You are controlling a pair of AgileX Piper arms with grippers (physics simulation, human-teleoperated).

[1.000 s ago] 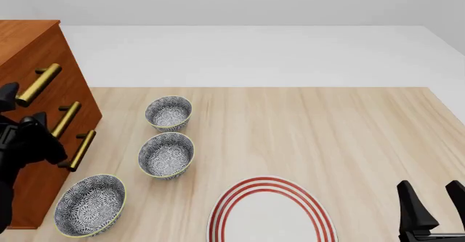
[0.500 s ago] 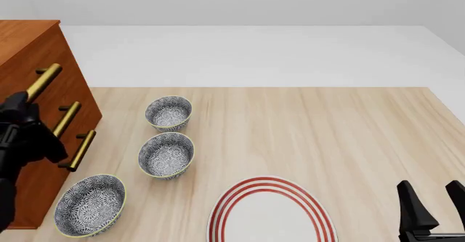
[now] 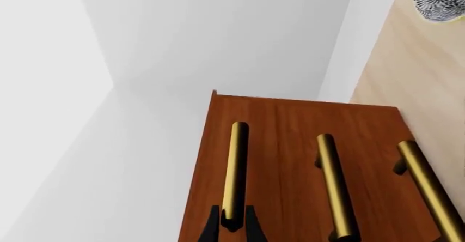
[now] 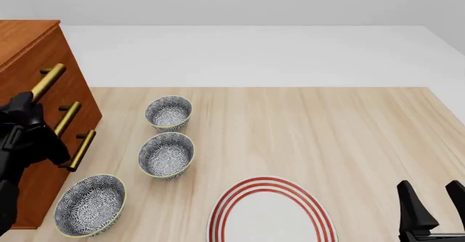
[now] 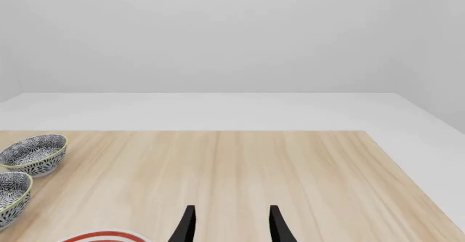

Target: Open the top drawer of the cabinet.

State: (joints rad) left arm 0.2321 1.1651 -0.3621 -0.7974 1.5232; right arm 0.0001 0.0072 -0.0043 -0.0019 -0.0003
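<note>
Left hand (image 3: 232,224) has its two black fingers closed on the near end of the brass bar handle (image 3: 234,171) of the top drawer (image 3: 218,160), the uppermost flat front of the reddish-brown polished wooden cabinet (image 4: 32,51). In the front view that hand (image 4: 23,103) sits at the handle's lower end, against the cabinet face at the left edge of the pale wooden counter (image 4: 305,127). The drawer front is slightly ahead of the two lower fronts, each with the same round brass bar.

Just beside the cabinet, three round bowls with fine blue-grey patterning stand in a line: the far bowl (image 4: 169,113), the middle bowl (image 4: 166,154) and the larger near bowl (image 4: 90,205), close to the cabinet's base. A white plate with red rings (image 4: 271,212) lies at the near edge. The counter's right half is bare wood grain.

Right hand (image 5: 230,227) hovers low at the near right corner, black fingers apart, gripping nothing.
</note>
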